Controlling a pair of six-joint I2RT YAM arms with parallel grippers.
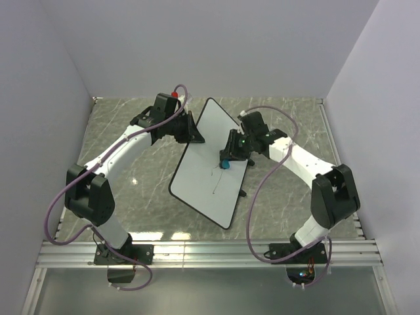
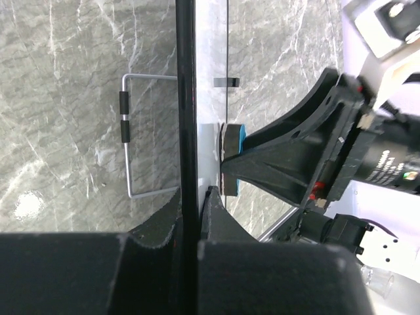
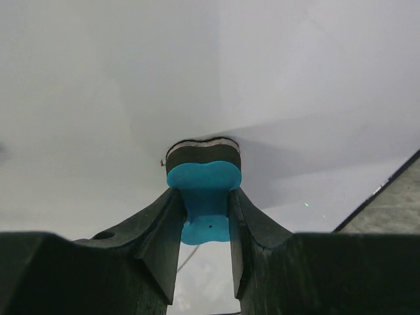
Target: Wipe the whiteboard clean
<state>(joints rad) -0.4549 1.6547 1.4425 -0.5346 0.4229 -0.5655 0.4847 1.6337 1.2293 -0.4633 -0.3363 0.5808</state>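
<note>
The whiteboard (image 1: 207, 161) is a white rectangle with a thin black rim, held tilted above the table. A thin black scribble (image 1: 216, 180) runs down its middle. My left gripper (image 1: 194, 133) is shut on the board's upper left edge; in the left wrist view the black rim (image 2: 186, 98) runs straight between its fingers. My right gripper (image 1: 226, 159) is shut on the small blue eraser (image 1: 225, 163) and presses its dark felt face onto the board. In the right wrist view the eraser (image 3: 203, 177) sits between my fingers against the white surface (image 3: 131, 79).
The grey marble table (image 1: 138, 190) lies under both arms, with white walls on three sides. A wire stand with black grips (image 2: 128, 138) shows behind the board. A metal rail (image 1: 210, 251) runs along the near edge by the arm bases.
</note>
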